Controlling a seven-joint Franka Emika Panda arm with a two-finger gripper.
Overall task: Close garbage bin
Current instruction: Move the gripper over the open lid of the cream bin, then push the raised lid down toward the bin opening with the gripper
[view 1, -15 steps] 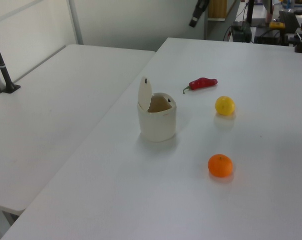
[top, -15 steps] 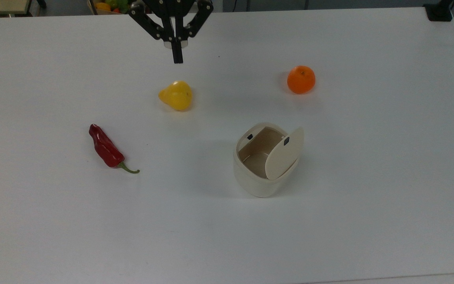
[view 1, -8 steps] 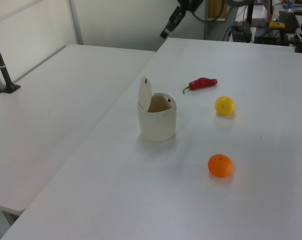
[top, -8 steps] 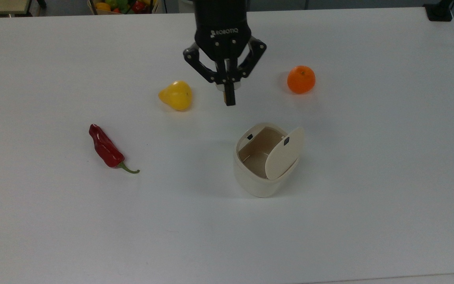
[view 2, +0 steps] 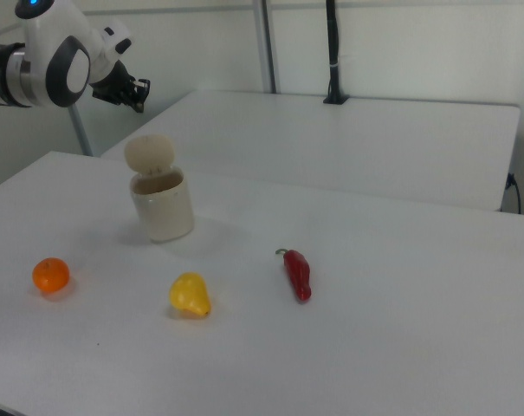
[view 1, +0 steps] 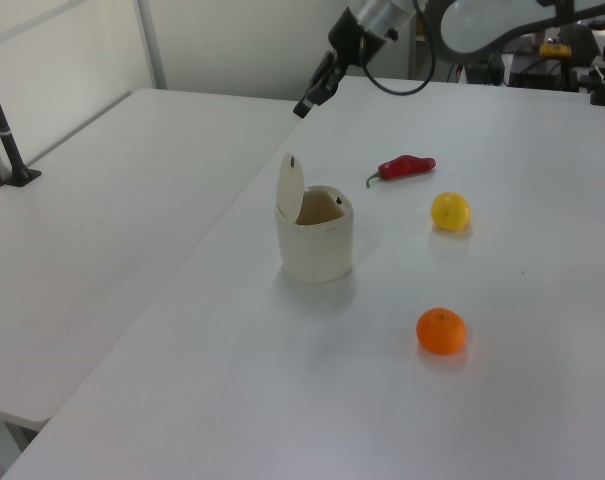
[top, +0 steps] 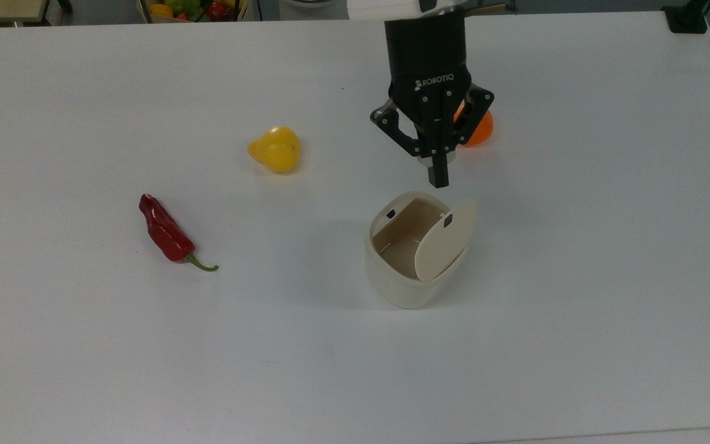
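So the bin (top: pixel 408 271) sits near the middle of the white table (top: pixel 577 308), and its lid (top: pixel 444 239) is up, standing almost vertical on the top view's right side of the rim. You can see straight into the beige inside, and there's a little black square on the lid plus another on the rim across from it. The gripper (top: pixel 439 179) hangs in the air just past the bin's far edge in the top view, not touching the lid or the body, fingers pressed together into one thin black tip with nothing between them. In the left view it's (view 1: pixel 304 108) up high above and behind the raised lid, and in the right view it (view 2: pixel 140 106) floats above the bin's left side. Other stuff on the table: an orange (top: pixel 479 134) half hidden behind the gripper in the top view, a yellow pear (top: pixel 275 148) well off to the top view's left, and a chili (top: pixel 164 232) further left, all apart from the bin.
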